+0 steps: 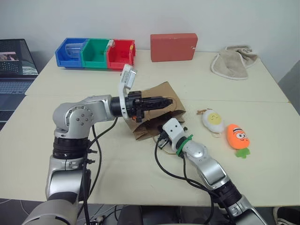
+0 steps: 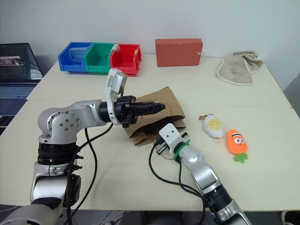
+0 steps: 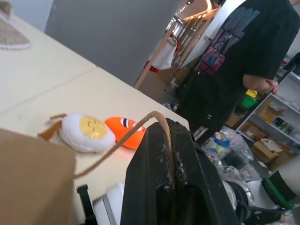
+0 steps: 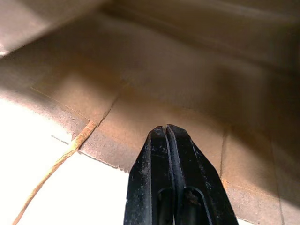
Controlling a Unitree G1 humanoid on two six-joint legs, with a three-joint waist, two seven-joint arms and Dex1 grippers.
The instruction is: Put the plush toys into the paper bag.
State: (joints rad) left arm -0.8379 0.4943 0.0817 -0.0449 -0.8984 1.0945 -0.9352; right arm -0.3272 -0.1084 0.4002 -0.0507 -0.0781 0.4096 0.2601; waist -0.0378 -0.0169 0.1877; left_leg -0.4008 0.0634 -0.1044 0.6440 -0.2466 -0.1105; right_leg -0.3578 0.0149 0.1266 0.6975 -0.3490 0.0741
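Note:
The brown paper bag (image 1: 151, 126) lies on its side mid-table, its mouth toward me. My left gripper (image 1: 169, 101) is shut on the bag's thin loop handle (image 3: 117, 145) and holds the upper side raised. My right gripper (image 4: 166, 127) is shut with nothing in it, its tips at the bag's mouth over the brown paper inside. Both plush toys lie on the table to the right of the bag: the white egg (image 1: 213, 120) with a yellow smiley yolk, and beyond it the orange carrot (image 1: 237, 136) with green leaves.
A red box (image 1: 173, 47) and blue, green and red bins (image 1: 96, 53) stand along the far edge. A beige towel (image 1: 232, 63) lies at the back right, a laptop (image 1: 16, 65) off the left side. A person (image 3: 243, 61) stands beyond the table's right end.

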